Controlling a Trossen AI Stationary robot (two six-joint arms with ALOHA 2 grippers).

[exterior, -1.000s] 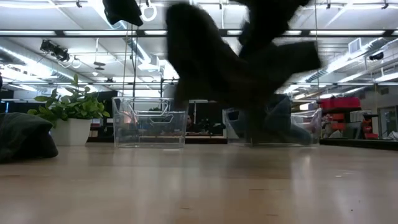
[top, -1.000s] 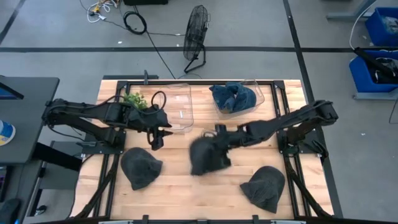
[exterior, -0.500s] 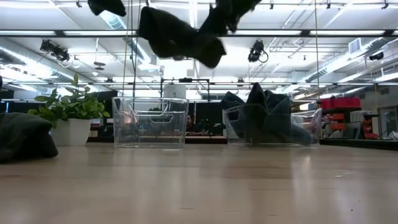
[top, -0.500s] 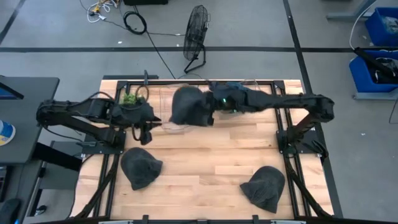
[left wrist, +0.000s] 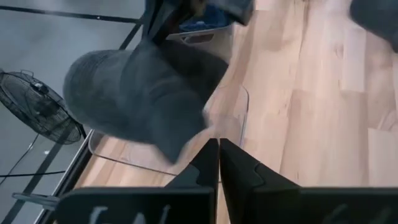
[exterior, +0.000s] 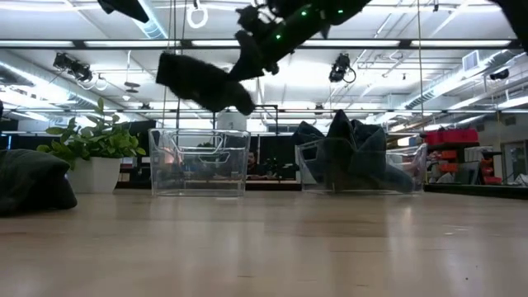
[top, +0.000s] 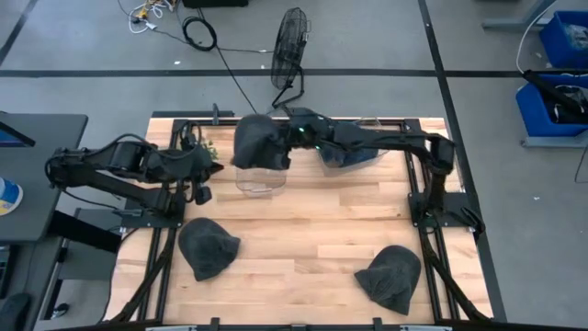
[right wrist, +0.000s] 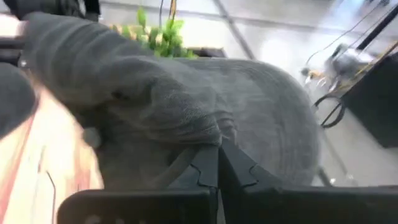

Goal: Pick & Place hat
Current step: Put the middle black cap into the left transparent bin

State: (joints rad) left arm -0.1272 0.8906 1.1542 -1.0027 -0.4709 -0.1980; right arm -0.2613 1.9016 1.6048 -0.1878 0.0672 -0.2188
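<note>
Two dark hats lie on the tabletop (top: 303,239) in the lower part of the high view, one at lower left (top: 208,248) and one at lower right (top: 390,277), while the right gripper (top: 292,140), clenched on a third dark hat (top: 261,145), holds it in the air over the clear bin (top: 260,175) at upper centre; the left gripper (top: 199,191) hangs clenched and empty left of that bin, near the plant (exterior: 87,144)

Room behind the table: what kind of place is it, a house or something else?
Probably a lab or workshop, not a house. The low view shows long ceiling lights; the high view shows a bare grey floor with taped lines, loose cables and blue bins.
</note>
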